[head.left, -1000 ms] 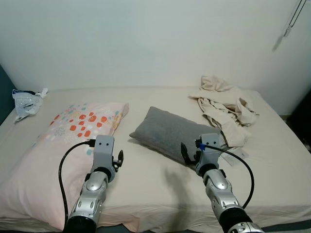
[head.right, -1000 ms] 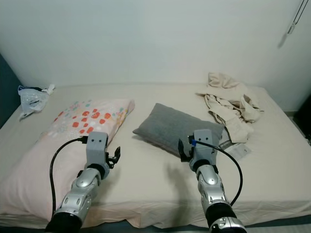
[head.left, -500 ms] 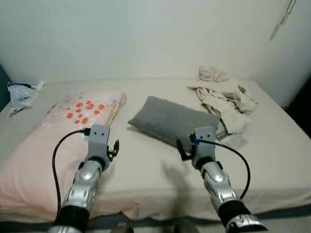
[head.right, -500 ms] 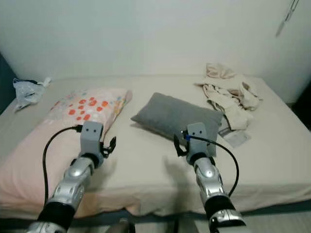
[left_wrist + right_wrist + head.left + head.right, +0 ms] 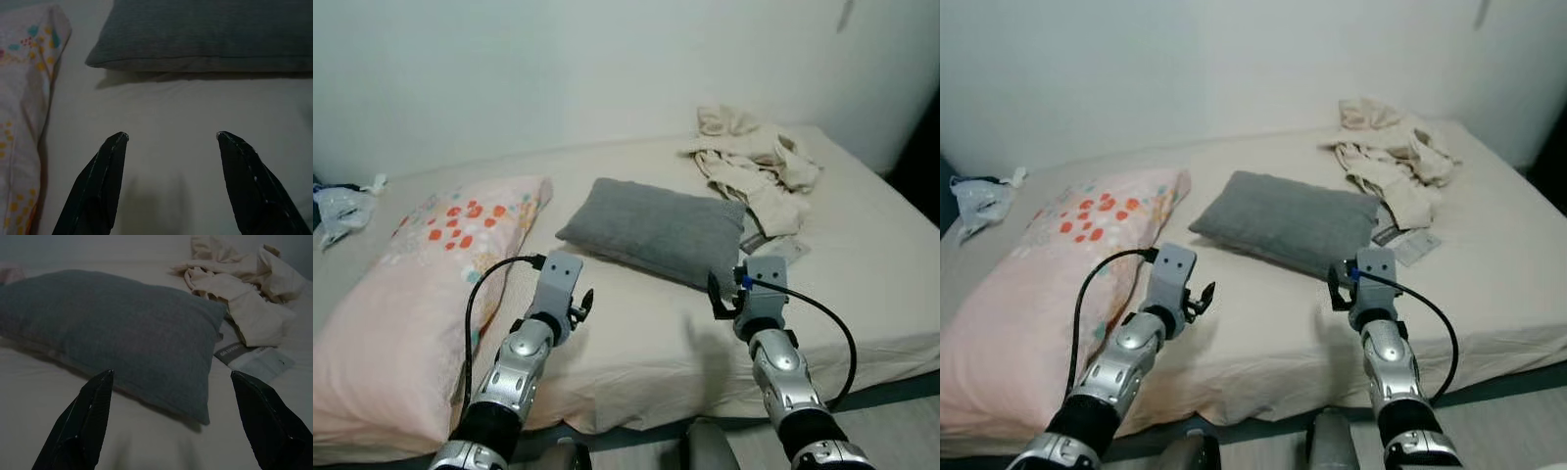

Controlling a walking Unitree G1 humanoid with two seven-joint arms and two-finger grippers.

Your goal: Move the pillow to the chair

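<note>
Grey pillow lies flat mid-bed, long axis slanting away from me; this is my landmark.

Right gripper hovers just short of the pillow's near right corner, fingers spread wide, empty. The wrist view looks straight at that corner, so I judge it is lined up to take that end.

Left gripper is over bare sheet, on the near side of the pillow's left end and well apart from it, fingers wide open, holding nothing. Both are open because nothing is grasped yet.

Flowered pillow lies left of the grey one, apart. Crumpled cloth is beyond its right end, with a paper just beside that end.
</note>
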